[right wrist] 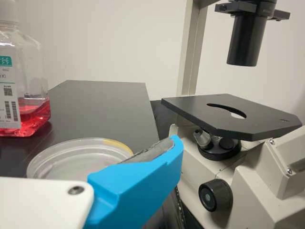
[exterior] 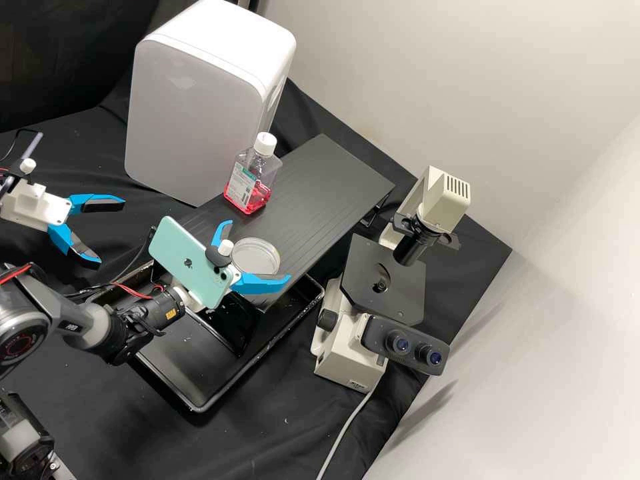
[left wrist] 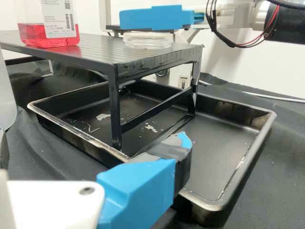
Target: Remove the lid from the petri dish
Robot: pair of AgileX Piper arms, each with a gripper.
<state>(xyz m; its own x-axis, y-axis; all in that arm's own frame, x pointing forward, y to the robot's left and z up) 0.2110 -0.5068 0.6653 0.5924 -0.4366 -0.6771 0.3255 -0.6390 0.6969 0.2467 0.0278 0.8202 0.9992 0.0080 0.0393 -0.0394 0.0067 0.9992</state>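
Note:
A clear petri dish with its lid on rests near the front edge of the black raised shelf. My right gripper is open and just above the dish, one blue finger on each side of it; whether the fingers touch it I cannot tell. In the right wrist view the dish lies just behind my blue finger. My left gripper is open and holds nothing, off to the left of the shelf above the black cloth. From the left wrist view, the dish sits under the right arm's finger.
A flask of red liquid stands on the shelf behind the dish. The shelf stands in a black tray. A microscope is close on the right, a white box-shaped appliance behind the shelf.

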